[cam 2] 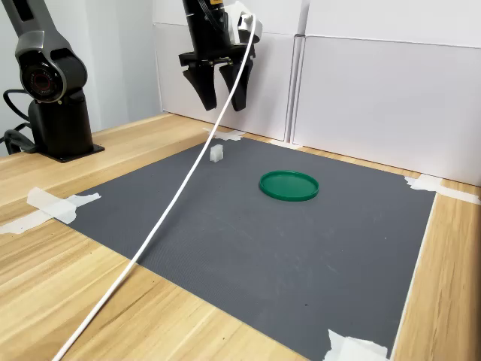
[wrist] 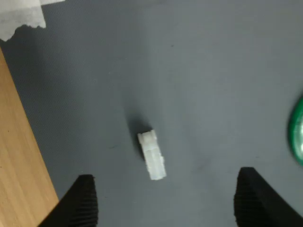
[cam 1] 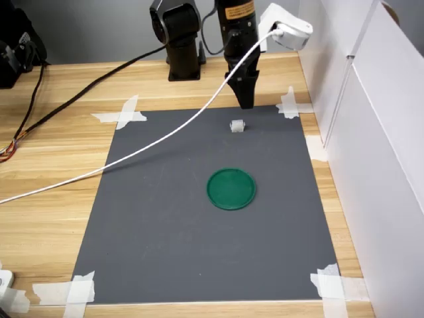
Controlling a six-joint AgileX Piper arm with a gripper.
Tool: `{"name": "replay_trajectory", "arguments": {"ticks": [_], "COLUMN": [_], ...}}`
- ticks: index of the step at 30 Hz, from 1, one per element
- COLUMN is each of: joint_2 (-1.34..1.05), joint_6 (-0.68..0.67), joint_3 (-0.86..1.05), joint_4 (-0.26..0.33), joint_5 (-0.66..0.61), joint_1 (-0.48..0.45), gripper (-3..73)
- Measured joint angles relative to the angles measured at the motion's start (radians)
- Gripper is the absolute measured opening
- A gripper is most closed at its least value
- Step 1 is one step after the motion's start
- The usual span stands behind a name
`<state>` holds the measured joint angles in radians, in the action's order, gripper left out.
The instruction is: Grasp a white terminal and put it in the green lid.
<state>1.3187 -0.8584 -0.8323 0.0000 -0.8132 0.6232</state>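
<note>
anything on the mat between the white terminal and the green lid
Nothing: in both exterior views only bare grey mat separates the white terminal from the green lid. The white cable runs off to the first exterior view's left, clear of that stretch.

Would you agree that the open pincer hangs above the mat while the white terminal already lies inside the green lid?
Not quite: the white terminal lies on the grey mat, apart from the green lid, as the first exterior view shows. The pincer does hang open above.

We get the first exterior view high, facing the arm base (cam 1: 182, 40); second exterior view low, side-on; both share the grey mat (cam 1: 165, 218) (cam 2: 248, 233). Wrist view looks straight down, close.
</note>
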Motion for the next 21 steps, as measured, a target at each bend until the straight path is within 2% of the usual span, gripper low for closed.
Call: {"name": "replay_trajectory", "arguments": {"ticks": [3,11,21], "joint_2": [0.022,0.09,0.163], "joint_6": [0.0,0.057,0.072], "joint_3": [0.042,0.123,0.124], "joint_4": [0.0,-0.098,-0.111], "joint_5": [0.022,0.118,0.196], "joint_1": [0.0,0.0,0.0], "gripper": [70.9,70.9,66.9]}}
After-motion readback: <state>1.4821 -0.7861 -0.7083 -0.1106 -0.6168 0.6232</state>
